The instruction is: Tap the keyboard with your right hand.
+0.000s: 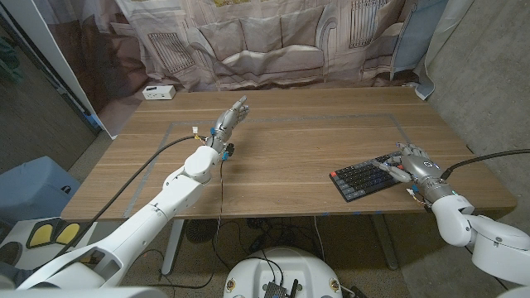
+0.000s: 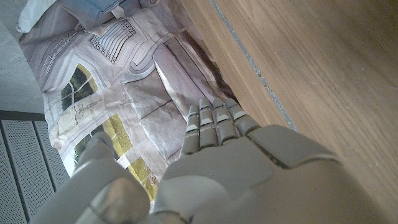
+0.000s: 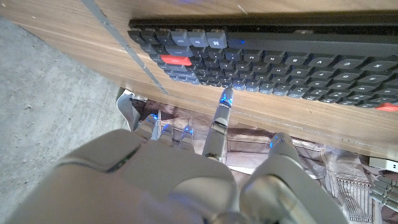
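Observation:
A dark keyboard [image 1: 361, 178] with red keys lies slanted near the table's front right edge. My right hand [image 1: 416, 166] hovers over its right end, holding nothing, fingers spread. In the right wrist view one finger of my right hand [image 3: 155, 180] reaches out straight, its blue-lit fingertip [image 3: 225, 98] at the keyboard's [image 3: 280, 56] edge row of keys; whether it touches them I cannot tell. The other fingers sit further back. My left hand [image 1: 229, 122] is raised above the table's middle left, fingers straight and together, empty. The left hand [image 2: 249, 168] stands edge-on beside the wood.
The wooden table [image 1: 290, 149] bears a thin tape outline. A small white box [image 1: 157, 93] sits at its far left corner. A printed cloth backdrop [image 1: 265, 41] hangs behind. A black cable [image 1: 224, 182] drops from my left arm. A blue seat [image 1: 33, 186] stands left of the table.

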`<state>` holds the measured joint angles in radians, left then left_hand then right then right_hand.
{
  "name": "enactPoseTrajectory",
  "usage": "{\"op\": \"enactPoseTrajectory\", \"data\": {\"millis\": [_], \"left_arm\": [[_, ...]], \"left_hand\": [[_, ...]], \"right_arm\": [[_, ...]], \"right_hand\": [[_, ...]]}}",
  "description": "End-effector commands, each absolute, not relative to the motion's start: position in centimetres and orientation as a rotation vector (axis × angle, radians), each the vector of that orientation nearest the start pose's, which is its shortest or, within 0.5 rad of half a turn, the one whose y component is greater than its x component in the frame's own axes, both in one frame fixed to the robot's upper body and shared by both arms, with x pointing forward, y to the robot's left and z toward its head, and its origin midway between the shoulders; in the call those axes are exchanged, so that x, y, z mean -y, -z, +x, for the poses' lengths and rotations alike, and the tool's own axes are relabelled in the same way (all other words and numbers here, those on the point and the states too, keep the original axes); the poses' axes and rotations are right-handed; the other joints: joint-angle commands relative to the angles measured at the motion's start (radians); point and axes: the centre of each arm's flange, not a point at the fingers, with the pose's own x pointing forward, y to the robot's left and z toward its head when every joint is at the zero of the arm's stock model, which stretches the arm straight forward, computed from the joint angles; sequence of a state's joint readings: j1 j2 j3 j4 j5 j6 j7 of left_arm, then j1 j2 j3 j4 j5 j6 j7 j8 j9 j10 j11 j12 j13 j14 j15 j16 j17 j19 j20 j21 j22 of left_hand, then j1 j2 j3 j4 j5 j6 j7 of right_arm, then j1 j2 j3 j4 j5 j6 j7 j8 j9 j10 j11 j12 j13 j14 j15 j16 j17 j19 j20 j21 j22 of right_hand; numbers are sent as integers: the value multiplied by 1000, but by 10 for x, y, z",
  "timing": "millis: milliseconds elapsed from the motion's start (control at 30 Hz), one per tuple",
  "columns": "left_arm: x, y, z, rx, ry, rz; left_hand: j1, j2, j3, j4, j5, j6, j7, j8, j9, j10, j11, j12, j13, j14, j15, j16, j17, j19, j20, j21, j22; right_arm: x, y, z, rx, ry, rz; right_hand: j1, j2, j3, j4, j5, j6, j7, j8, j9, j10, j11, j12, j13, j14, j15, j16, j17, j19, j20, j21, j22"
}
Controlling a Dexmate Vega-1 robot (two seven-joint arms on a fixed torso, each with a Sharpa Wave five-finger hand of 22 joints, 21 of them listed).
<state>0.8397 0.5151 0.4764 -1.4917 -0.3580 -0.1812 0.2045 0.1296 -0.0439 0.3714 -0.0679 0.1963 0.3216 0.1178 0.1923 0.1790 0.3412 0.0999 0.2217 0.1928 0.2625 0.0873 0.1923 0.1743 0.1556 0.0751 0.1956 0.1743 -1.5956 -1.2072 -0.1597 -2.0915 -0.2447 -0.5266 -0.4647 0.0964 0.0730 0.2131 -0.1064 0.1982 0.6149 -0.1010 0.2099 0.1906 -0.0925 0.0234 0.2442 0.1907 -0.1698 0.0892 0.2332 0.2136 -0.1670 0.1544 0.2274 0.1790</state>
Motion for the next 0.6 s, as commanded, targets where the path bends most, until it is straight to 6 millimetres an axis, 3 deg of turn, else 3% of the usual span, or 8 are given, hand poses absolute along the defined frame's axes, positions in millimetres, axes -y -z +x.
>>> {"op": "enactPoseTrajectory", "data": {"millis": [33,200,233,300,333,433,600], "left_arm": [[-217,7,631,650,146,210],[-218,8,632,645,150,216],[-218,8,632,644,151,217],[-218,8,632,644,151,218],[-218,8,632,644,151,217],[-218,9,633,643,152,215],[-218,9,633,646,150,214]], "left_hand": [[2,3,1,-4,-3,8,0,0,3,10,1,-2,4,7,3,-3,5,5,-1,0,3],[2,4,1,-4,-3,8,0,-1,3,10,2,-2,4,7,3,-3,5,5,-2,0,3],[2,4,1,-4,-3,8,0,-1,3,9,1,-3,4,7,3,-3,5,4,-1,0,3],[2,4,1,-4,-3,7,0,-1,3,9,1,-3,4,7,3,-3,5,4,0,0,3],[2,5,1,-5,-3,7,0,-1,3,10,1,-3,4,7,2,-3,5,3,0,0,3],[3,5,1,-5,-3,8,0,-1,3,9,2,-3,4,6,2,-3,5,3,1,-1,3],[3,7,1,-5,-3,8,-1,-1,3,10,1,-3,4,7,2,-3,5,2,3,-1,3]], "right_arm": [[383,114,478,313,344,-1392],[384,113,478,321,348,-1384],[384,113,478,328,349,-1380],[385,113,478,337,350,-1366],[385,114,478,345,352,-1358],[386,114,478,355,355,-1353],[386,114,478,353,358,-1353]], "right_hand": [[20,-11,9,-9,7,-157,22,-43,3,-9,12,-11,5,-68,5,-7,2,13,1,-1,3],[26,-14,14,-14,6,-377,36,-48,6,-21,22,-23,8,-65,2,-13,4,22,4,-6,3],[32,-15,17,-18,5,-477,37,-49,6,-21,32,-25,9,-62,3,-15,4,30,3,-7,3],[41,-16,22,-24,4,-607,54,-50,4,-25,45,-31,8,-57,4,-17,3,43,-2,-7,3],[47,-16,25,-27,4,-699,66,-49,3,-41,63,-39,7,-56,6,-20,1,51,-9,-8,2],[50,-16,27,-28,3,-752,73,-48,4,-48,72,-41,7,-54,12,-21,0,59,-14,-7,2],[52,-15,29,-28,3,-752,75,-41,4,-55,67,-43,7,-58,12,-23,0,59,-15,-8,2]]}}
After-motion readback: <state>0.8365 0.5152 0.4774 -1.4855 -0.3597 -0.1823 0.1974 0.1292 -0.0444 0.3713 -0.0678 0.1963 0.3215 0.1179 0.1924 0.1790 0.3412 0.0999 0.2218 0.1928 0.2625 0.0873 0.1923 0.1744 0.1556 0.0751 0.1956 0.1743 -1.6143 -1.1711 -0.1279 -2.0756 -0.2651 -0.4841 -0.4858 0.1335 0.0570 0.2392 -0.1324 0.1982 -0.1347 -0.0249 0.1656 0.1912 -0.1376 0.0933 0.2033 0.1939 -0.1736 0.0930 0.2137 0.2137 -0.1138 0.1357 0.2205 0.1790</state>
